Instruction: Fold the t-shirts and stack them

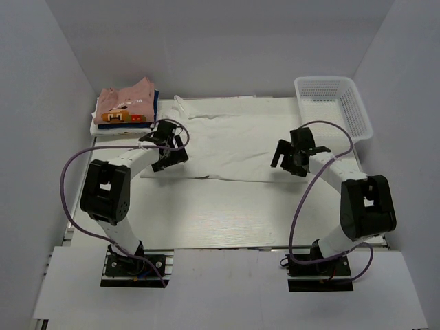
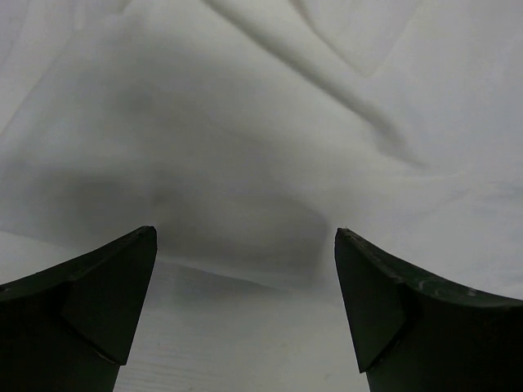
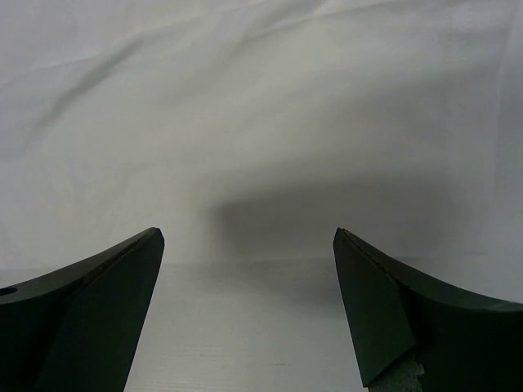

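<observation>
Two tools, both wide open, wait at the near hem of the spread white t-shirt (image 1: 234,137).
At far left the folded stack (image 1: 124,118) sits on the surface (image 1: 227,213), with the pink shirt (image 1: 127,96) on top. The left tool (image 1: 170,148) hangs over the white t-shirt's near-left edge, jaws spread wide and holding nothing; in its wrist view the hem crosses just ahead of the fingertips. The shirt's long axis runs left to right, so each arm is nearest its own end. The right tool (image 1: 291,155) hovers over the near-right edge, equally wide and empty. The mesh basket (image 1: 335,103) stands at far right.
</observation>
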Motion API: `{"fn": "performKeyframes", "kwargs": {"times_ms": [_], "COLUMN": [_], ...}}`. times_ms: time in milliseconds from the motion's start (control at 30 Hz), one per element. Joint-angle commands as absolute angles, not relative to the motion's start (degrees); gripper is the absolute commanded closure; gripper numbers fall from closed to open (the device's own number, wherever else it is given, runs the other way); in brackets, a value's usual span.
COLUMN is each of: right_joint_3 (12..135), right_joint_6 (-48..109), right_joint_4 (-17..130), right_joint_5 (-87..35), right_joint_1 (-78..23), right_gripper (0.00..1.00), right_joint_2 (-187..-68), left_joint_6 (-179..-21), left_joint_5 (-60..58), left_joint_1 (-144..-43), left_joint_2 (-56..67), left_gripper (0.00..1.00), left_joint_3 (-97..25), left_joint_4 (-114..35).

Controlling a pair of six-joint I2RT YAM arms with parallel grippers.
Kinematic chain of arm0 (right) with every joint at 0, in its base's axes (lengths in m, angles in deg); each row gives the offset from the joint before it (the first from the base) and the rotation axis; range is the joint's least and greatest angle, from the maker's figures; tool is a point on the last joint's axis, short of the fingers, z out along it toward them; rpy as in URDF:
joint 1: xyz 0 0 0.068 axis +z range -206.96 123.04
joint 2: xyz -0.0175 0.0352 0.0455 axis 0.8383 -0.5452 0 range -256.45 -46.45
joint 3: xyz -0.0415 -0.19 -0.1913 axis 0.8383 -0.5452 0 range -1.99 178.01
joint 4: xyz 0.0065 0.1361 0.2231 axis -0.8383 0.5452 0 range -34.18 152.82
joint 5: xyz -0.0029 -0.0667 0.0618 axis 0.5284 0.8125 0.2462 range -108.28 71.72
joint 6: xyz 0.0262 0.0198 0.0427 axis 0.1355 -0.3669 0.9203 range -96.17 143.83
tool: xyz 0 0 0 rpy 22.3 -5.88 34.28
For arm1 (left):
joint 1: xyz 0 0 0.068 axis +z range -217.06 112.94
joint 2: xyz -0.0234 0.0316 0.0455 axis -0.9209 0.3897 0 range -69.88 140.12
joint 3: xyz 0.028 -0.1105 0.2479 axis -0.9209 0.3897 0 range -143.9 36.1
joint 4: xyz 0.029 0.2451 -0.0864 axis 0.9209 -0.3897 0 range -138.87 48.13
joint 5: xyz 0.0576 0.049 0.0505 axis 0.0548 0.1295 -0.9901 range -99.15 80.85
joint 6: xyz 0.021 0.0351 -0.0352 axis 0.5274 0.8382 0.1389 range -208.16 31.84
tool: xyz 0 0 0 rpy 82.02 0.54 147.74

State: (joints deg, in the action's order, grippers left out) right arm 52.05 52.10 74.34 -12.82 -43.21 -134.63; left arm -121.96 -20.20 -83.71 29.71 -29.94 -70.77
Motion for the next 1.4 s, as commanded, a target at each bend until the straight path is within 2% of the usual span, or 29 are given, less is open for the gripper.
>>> {"fn": "performKeyframes", "kwargs": {"times_ms": [0, 200, 467, 600, 733, 833, 900, 1000, 1067, 1200, 1367], "right_joint_3": [49.8, 46.4, 33.4, 26.5, 21.2, 22.1, 22.9, 24.2, 24.6, 23.5, 24.4], "right_joint_6": [51.7, 51.8, 54.7, 56.4, 56.6, 55.2, 52.6, 50.5, 51.4, 54.0, 54.5], "right_joint_4": [68.2, 67.4, 68.7, 71.9, 78.3, 84.5, 84.1, 79.5, 74.2, 64.7, 61.9], "right_joint_5": [-15.0, -13.9, -12.8, -15.9, -17.7, -19.9, -20.2, -21.9, -26.1, -31.4, -32.3], "right_joint_1": [-42.8, -42.8, -42.8, -42.6, -41.6, -41.0, -40.6, -40.9, -40.8, -40.9, -40.9], "right_gripper": [0.1, 0.1, 0.1, 0.1, 0.1, 0.1, 0.1, 0.1, 0.1, 0.1, 0.1], "right_joint_2": [-136.9, -140.1, -127.9, -116.5, -104.6, -96.0, -93.0, -89.1, -89.1, -93.1, -99.7], "left_joint_6": [-121.2, -124.5, -133.4, -137.3, -139.6, -140.1, -139.4, -136.7, -134.6, -133.4, -132.2], "left_joint_5": [-20.7, -22.0, -19.3, -12.8, -5.7, -5.0, -5.5, -5.0, -3.9, -3.9, -6.5], "left_joint_1": [-82.8, -82.8, -83.8, -84.4, -84.9, -84.9, -84.9, -84.9, -84.9, -84.9, -85.4], "left_joint_2": [31.0, 33.6, 22.0, 11.9, -4.1, -18.2, -19.9, -17.2, -11.1, -0.9, 8.1], "left_gripper": [0.0, 0.0, 0.0, 0.0, 0.0, 0.0, 0.0, 0.0, 0.0, 0.0, 0.0], "left_joint_3": [-28.5, -25.8, -8.1, -0.9, 5.6, 4.7, 3.1, -0.3, -2.8, -6.4, -12.6], "left_joint_4": [-67.1, -71.6, -78.1, -82.8, -84.8, -87.2, -85.4, -81.3, -77.5, -70.8, -67.8]}}
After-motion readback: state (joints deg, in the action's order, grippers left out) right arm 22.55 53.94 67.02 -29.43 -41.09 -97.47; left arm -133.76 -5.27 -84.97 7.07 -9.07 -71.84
